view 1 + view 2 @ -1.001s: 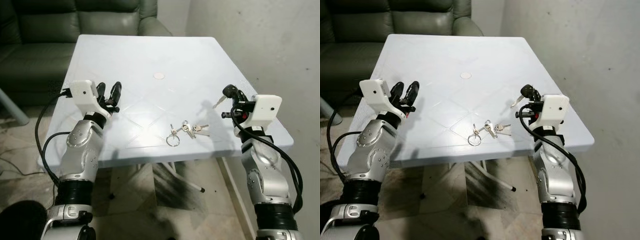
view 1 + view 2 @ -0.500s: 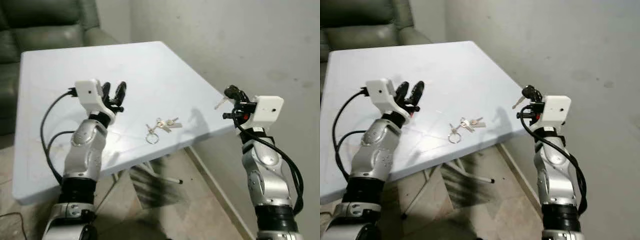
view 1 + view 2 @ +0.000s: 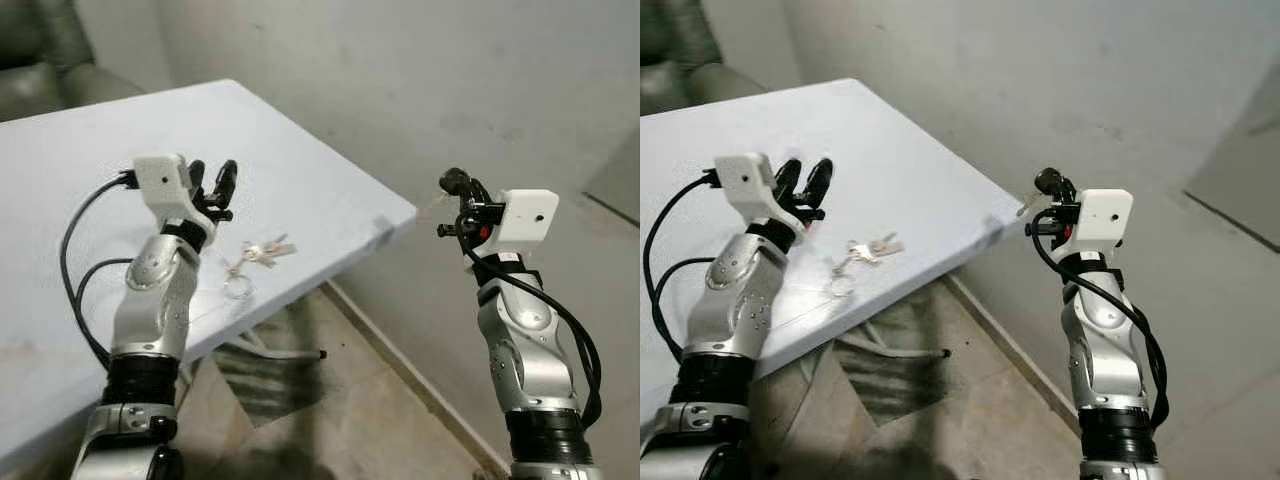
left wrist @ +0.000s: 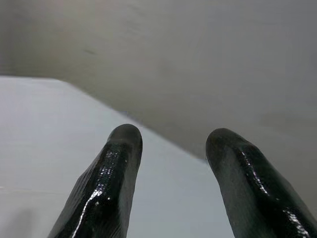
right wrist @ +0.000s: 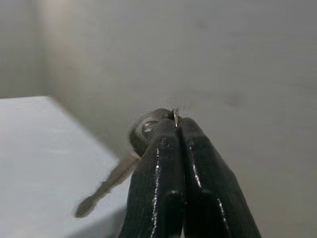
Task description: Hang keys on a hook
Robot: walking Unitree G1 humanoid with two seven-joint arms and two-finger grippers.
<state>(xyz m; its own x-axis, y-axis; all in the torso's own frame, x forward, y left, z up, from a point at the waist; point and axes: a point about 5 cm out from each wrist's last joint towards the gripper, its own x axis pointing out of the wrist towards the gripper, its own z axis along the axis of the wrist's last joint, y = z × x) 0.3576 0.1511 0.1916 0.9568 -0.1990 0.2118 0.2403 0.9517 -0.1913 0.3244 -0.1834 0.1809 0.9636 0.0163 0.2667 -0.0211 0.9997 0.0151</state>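
a grey wall (image 3: 420, 70) runs behind everything, meeting a tiled floor (image 3: 380, 420) along a pale skirting line. a white table (image 3: 90, 150) takes up the robot's left side, with one corner pointing toward the wall. the arm of a dark green sofa (image 3: 60, 60) sits beyond the table's far edge.

there are no containers in sight; the loose things lie straight on the tabletop. a bunch of keys (image 3: 262, 250) lies near the table's front edge, with a ring (image 3: 236, 288) just beside it on the side toward the robot.

the left gripper (image 3: 212, 183) is raised above the table, close to the bunch but not touching it. its fingers (image 4: 114, 183) stand apart with a clear gap, and nothing is between them.

the right gripper (image 3: 458, 190) is held up off the table, past its corner, in front of the wall. its fingers (image 5: 168, 178) are pressed together on a single key (image 5: 111, 181). the key's round head is pinched at the tips and its blade sticks out sideways toward the table.

a black cable (image 3: 80, 270) loops beside the left arm, and another (image 3: 570, 340) hangs along the right arm.
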